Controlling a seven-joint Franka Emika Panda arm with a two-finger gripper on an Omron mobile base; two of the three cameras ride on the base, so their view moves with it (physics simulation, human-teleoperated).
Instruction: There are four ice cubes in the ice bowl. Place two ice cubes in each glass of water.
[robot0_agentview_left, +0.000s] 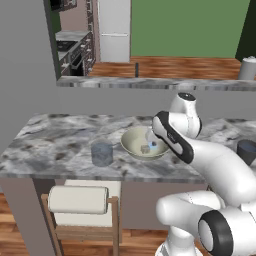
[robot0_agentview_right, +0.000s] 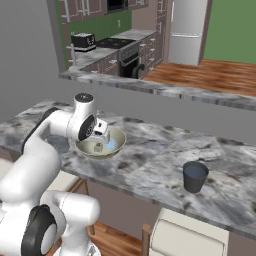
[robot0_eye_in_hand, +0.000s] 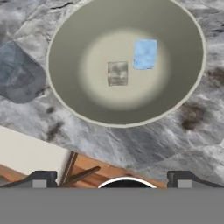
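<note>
Hand view: the gripper stands wide open, holding nothing; two ice cubes in the ice bowl lie ahead, between the jaws' lines.

Even, flat rendered light in all views; no single source can be told; no glare on the marble counter and no hard cast shadows; the bowl is shaded darker toward its wall and paler at its centre; under the counter it is dimmer; base views are soft and low in detail, with jagged edges on the arm; hand view is the blurriest, the marble veins smeared, the glass a vague grey patch; no bending at the edges.
</note>
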